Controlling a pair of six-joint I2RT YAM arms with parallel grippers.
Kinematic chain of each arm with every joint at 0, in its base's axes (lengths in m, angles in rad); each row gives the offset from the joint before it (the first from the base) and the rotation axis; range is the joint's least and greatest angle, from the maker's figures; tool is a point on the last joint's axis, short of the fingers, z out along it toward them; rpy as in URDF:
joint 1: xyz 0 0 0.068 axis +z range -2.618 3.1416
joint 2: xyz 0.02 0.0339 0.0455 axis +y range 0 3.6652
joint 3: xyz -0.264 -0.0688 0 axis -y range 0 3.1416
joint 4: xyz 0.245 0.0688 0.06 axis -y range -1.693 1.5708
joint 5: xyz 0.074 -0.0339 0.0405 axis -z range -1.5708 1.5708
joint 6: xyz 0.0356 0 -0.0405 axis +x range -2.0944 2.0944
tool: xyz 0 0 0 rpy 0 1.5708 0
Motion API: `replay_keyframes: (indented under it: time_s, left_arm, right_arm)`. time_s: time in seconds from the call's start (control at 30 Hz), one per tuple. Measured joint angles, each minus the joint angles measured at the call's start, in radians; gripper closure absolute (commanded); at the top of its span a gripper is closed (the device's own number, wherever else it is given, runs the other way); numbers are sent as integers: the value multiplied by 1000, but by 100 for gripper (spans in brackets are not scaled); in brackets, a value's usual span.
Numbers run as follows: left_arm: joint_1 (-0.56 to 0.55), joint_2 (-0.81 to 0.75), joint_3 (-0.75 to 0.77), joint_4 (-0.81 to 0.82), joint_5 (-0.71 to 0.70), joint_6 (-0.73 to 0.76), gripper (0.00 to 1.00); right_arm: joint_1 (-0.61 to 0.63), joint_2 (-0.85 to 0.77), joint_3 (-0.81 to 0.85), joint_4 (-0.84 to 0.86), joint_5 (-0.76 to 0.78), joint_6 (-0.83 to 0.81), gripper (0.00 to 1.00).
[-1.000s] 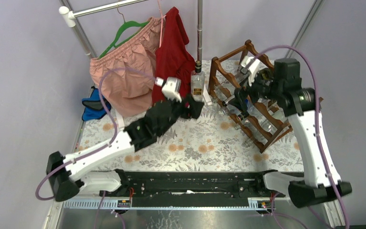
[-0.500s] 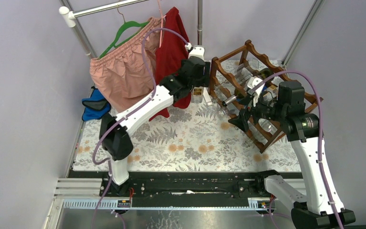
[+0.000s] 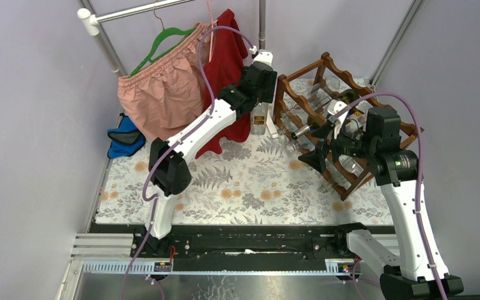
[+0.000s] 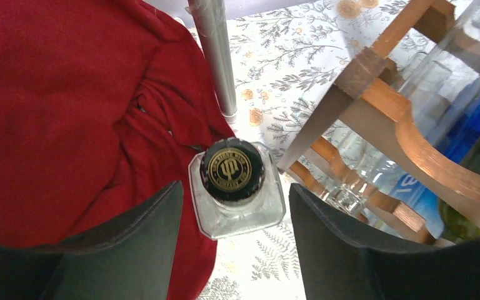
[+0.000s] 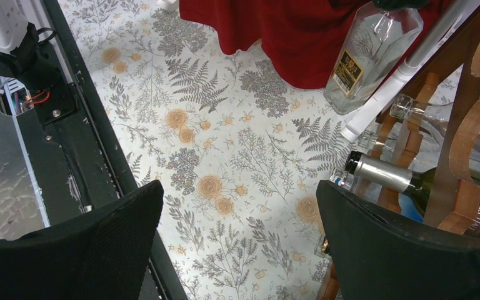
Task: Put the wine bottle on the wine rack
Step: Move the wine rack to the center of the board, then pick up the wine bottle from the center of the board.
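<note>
The flower-and-fern printed tablecloth [image 3: 250, 187] covers the table, and above its right middle the right gripper [image 5: 237, 212] hangs released, jaws spread wide with only cloth between them. Just beyond it a dark green wine bottle with a silver foil neck [image 5: 412, 181] lies on a rail of the reddish-brown wooden wine rack [image 3: 300, 78]; its dark red-brown label shows the letters "INITIVO" above "UGLIA". Left of the rack, close beside its end frame, a clear square glass bottle with a black cap [image 4: 232, 172] stands upright on the cloth. The cap bears a gold ring emblem and the side a black-and-gold label, both too small to read. The left gripper [image 4: 234, 185] hovers over this bottle, its black fingers [image 4: 144, 244] partly open on either side of the shoulders with a gap on each side, gripping nothing. Behind it hang a red cloth garment [image 4: 62, 112] and a silver metal pole [image 4: 215, 56]. A second ago the left gripper was higher over the table and the right gripper was at the rack.
</note>
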Motion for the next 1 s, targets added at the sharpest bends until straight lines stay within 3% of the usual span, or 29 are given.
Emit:
replay_keyframes:
  time_s: [0.43,0.67,1.0]
  left_arm:
    - [22,66,26,13,13,60,55]
    - [26,64,22,40,51,66,100]
    - [32,-164,-296,136,171,91,100]
  right_arm:
    - [-6,-16,-38,19,-25,8,0]
    - [-6,-19,-40,18,-27,6,0]
    - [-7,-14,-45,-3,-42,-43,0]
